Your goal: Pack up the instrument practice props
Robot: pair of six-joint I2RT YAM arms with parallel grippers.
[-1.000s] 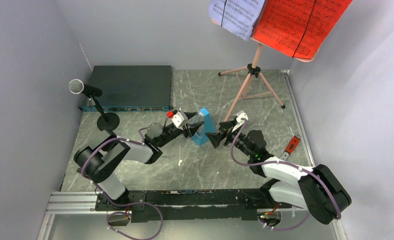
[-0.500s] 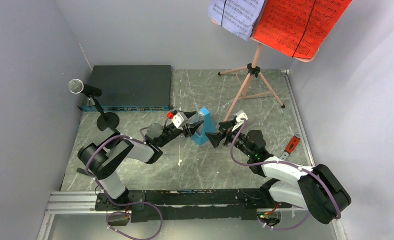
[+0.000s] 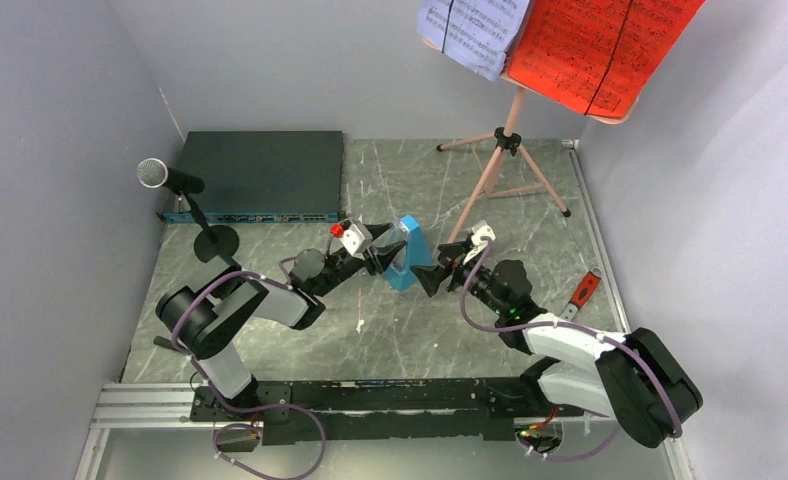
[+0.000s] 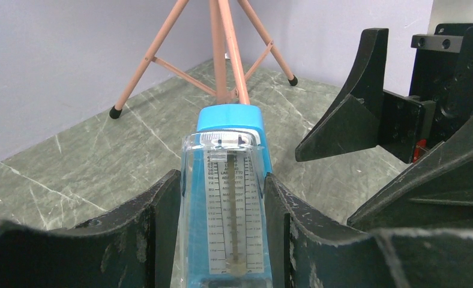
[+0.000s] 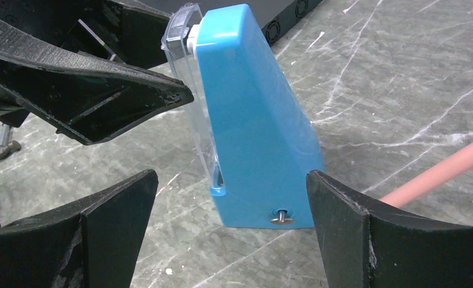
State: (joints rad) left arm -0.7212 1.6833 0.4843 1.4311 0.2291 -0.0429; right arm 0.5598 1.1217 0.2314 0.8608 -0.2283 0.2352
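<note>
Treat blue pyramid metronome (image 3: 408,258), upright on surface (image 3: 390,335) between 2 pincers, as light, stiff, slick plastic; spare fragile clear cover (image 4: 225,210), hold blue flanks (image 5: 258,132). Note left pincer (image 4: 222,183) closed onto its front, right pincer (image 5: 231,175) gaping, empty.

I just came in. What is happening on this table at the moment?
Two robot arms are working on the blue metronome. The left arm has its jaws closed against the clear front cover, while the right arm holds its jaws open on either side of the blue body, not touching. The microphone and the pink music stand are not yet packed.
</note>
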